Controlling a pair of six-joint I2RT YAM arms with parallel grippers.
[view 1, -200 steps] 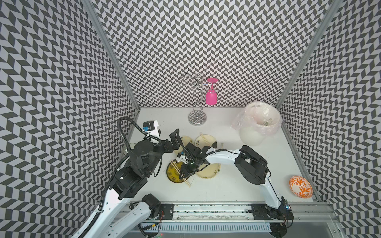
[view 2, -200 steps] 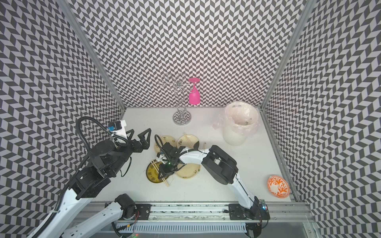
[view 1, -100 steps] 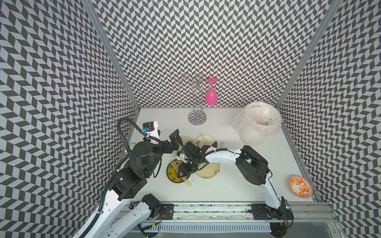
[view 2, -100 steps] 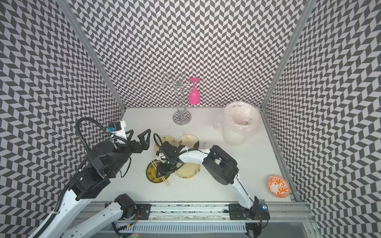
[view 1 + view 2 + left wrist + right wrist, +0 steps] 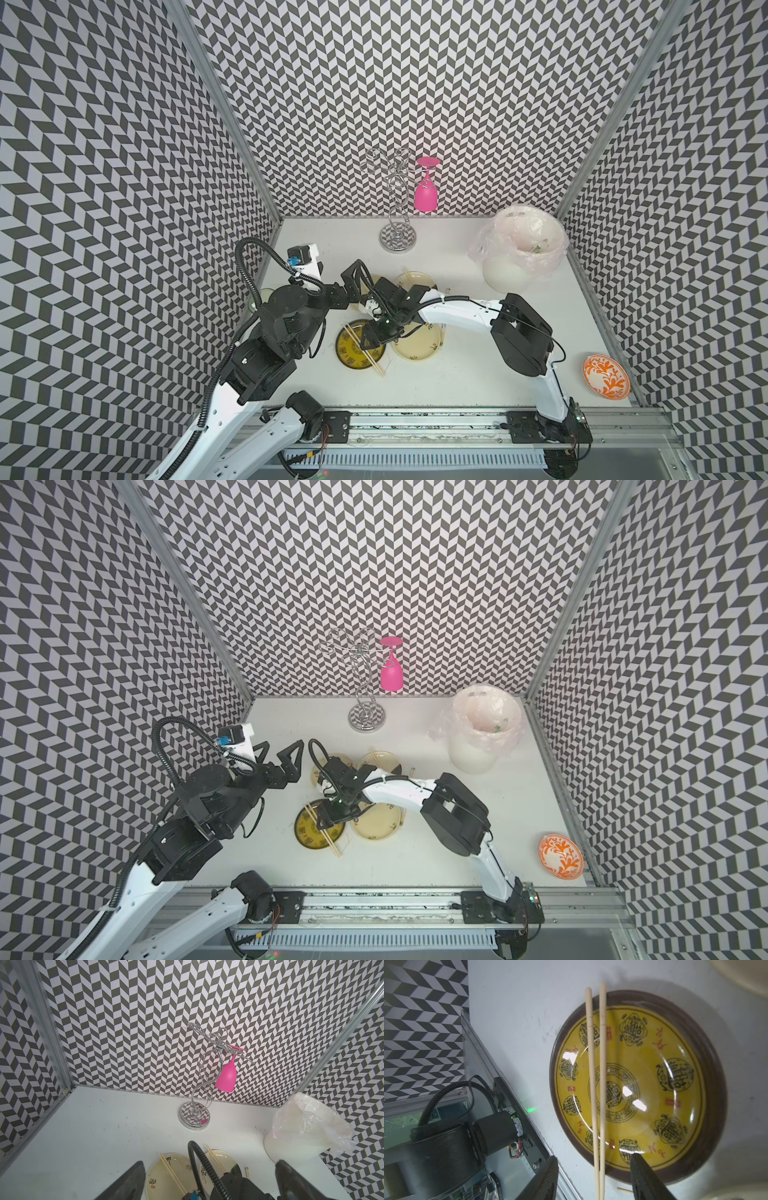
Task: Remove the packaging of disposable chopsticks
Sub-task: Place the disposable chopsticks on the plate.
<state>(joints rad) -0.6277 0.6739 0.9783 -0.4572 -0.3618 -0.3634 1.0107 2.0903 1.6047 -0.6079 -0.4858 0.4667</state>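
Observation:
A bare pair of disposable chopsticks (image 5: 602, 1053) lies across the yellow plate (image 5: 712, 1084), seen in both top views (image 5: 351, 338) (image 5: 328, 839). My right gripper (image 5: 596, 1178) hangs low over the plate's right part, open. Its fingers straddle the sticks without touching them. My left gripper (image 5: 278, 750) hovers open and empty above the back left plates (image 5: 207, 1180). Two more bare pairs rest on those cream plates (image 5: 172, 1172) (image 5: 216, 1159). Another pair, right of the cream plates, is still in its wrapper. Small green-marked scraps (image 5: 536, 248) lie inside the bin.
A white bin with a pinkish bag (image 5: 519, 266) stands back right. A wire rack (image 5: 397, 241) holding a pink glass (image 5: 426, 195) is at the back. An orange bowl (image 5: 606, 376) sits front right. A cream plate (image 5: 417, 347) lies beside the yellow one.
My right gripper's jaws have spread apart over the yellow plate, leaving the chopsticks lying loose between them. The left arm has stayed where it was.

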